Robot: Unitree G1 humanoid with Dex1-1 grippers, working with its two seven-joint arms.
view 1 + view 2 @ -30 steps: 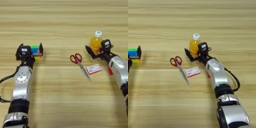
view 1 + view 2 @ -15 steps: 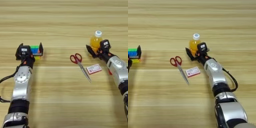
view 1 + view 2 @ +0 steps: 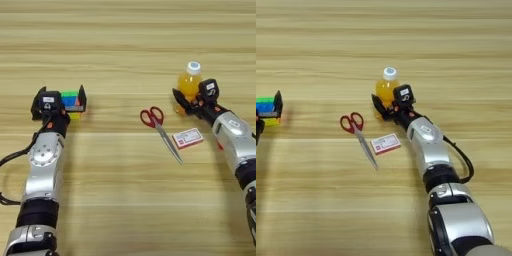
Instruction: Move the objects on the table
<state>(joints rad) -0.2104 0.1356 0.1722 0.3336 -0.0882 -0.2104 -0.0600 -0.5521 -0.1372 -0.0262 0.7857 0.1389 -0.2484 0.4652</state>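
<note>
The tabletop is light wood with horizontal plank grain and darker seams. The cube shows green, blue, red and yellow faces — multicoloured. The bottle is orange with a white cap. The scissors have red handle loops and grey metal blades. The box is red and white, white in the middle with a red border. Both tools — left and right — have black fingers, and each carries a small white label on its black housing. The forearms are silver-grey with black joints and black cables.
</note>
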